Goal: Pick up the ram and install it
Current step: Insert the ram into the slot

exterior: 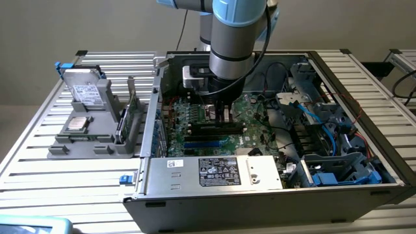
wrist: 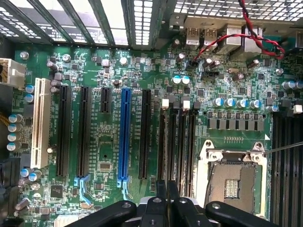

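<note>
fingers (wrist: 162, 191) clenched together, grasp not discernible | above black memory slots (wrist: 189, 142) on green motherboard (wrist: 106, 142) | white power-supply label (exterior: 219, 171): print unreadable

Case walls (exterior: 158, 92) around tool (wrist: 166, 189), cables (exterior: 318, 119) crowding exterior view's right, slots (wrist: 85, 127) unobstructed

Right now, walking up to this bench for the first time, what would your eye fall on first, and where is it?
The big grey and blue robot arm reaches down into the open computer case in the middle of the slatted table. In the wrist view, the green motherboard stands out, with one bright blue slot among black slots and an empty, metal-framed processor socket.
</note>
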Controlling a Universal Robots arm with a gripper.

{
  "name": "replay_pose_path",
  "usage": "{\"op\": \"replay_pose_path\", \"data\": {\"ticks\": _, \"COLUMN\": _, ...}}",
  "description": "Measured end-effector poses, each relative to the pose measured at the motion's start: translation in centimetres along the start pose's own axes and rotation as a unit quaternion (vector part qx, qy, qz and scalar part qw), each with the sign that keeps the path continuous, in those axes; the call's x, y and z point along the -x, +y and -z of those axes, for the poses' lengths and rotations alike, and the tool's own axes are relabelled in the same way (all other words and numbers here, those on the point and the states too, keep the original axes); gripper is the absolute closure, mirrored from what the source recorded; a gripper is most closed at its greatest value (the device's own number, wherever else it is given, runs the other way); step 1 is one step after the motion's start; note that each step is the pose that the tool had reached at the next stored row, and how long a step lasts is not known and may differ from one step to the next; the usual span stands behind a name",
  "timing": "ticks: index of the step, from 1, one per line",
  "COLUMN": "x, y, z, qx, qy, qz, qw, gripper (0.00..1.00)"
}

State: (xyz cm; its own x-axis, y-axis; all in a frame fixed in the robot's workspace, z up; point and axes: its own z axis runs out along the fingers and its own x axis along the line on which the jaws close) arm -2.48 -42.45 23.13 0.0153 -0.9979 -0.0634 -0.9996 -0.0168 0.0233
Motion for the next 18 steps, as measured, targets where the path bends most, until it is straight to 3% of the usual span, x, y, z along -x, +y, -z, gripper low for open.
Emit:
{"op": "replay_pose_path", "data": {"ticks": 9, "x": -0.03, "y": 0.11, "z": 0.46, "qx": -0.0016, "qy": -0.0006, "qz": -0.026, "qw": 0.9997, "gripper": 0.87}}
{"op": "replay_pose_path", "data": {"ticks": 18, "x": -0.27, "y": 0.18, "z": 0.32, "qx": -0.0019, "qy": -0.0007, "qz": -0.030, "qw": 0.9996, "gripper": 0.87}}
